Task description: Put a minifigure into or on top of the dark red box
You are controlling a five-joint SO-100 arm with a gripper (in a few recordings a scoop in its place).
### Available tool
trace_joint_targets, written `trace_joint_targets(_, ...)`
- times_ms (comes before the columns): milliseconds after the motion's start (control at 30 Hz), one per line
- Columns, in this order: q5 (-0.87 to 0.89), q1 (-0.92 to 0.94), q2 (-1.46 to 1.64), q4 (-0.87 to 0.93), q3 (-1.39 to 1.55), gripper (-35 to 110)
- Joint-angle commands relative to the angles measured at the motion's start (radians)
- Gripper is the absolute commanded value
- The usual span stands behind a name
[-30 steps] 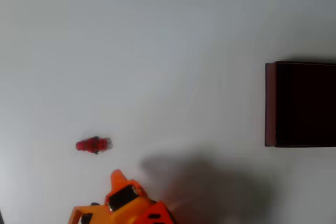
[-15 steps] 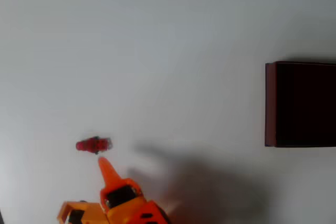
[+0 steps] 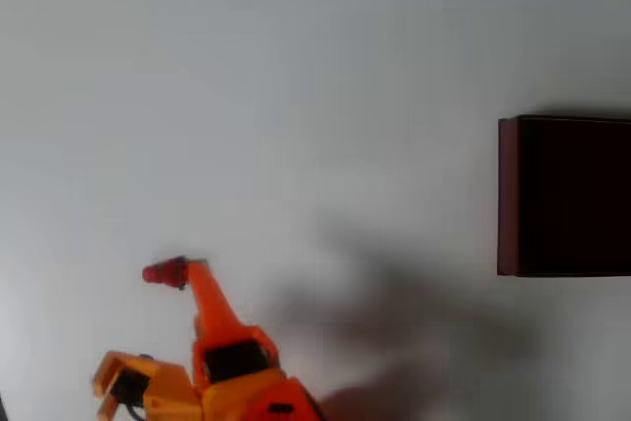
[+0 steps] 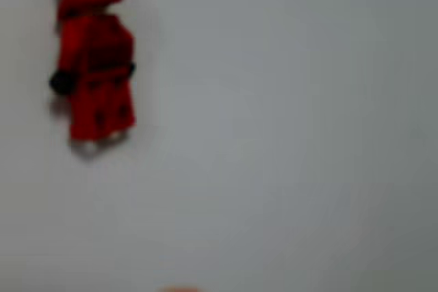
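You have one minifigure (image 3: 168, 272), bright red with a black hand and whitish feet, lying flat on the table (image 3: 296, 96). One dark red box (image 3: 562, 196) sits well apart at the right edge. Your gripper (image 3: 158, 327) is spread wide, one finger's (image 3: 209, 301) tip at the figure.

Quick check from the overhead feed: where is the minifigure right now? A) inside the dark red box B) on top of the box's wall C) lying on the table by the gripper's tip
C: the minifigure lies on the white table, far from the dark red box, with the orange gripper at it.
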Motion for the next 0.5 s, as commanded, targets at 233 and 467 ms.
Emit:
trace_joint_targets(233, 0.104, -0.034, -1.106, 0.172, -0.693, 25)
trace_joint_targets(467, 0.144, 0.049, -1.071, 0.199, -0.684, 26)
